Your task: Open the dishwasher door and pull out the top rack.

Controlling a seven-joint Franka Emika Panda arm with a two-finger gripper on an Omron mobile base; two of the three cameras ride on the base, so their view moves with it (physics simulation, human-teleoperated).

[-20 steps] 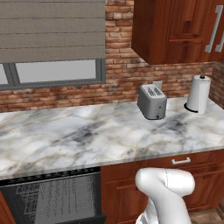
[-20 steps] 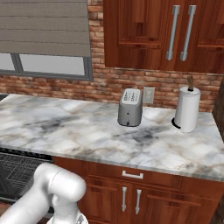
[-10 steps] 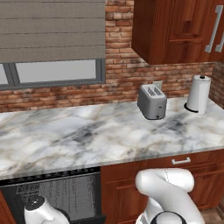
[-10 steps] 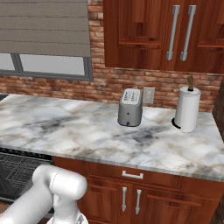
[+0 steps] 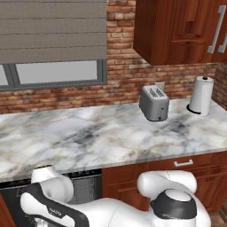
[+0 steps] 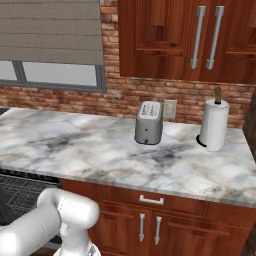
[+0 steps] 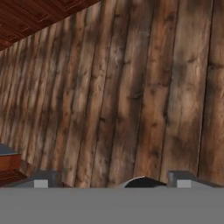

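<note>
My fingers (image 7: 113,183) stand wide apart with nothing between them, pointing at wooden floor planks (image 7: 131,96). The rack (image 6: 20,192) is a grey wire grid in the dishwasher opening, under the worktop (image 6: 125,155) and left of the wooden drawer (image 6: 150,201). I judge the rack light and stiff, rolling easily; I would take its front wire near the middle. I can read no writing.

toaster (image 5: 154,103) + towel roll (image 5: 201,95) on counter (image 5: 88,137)
</note>
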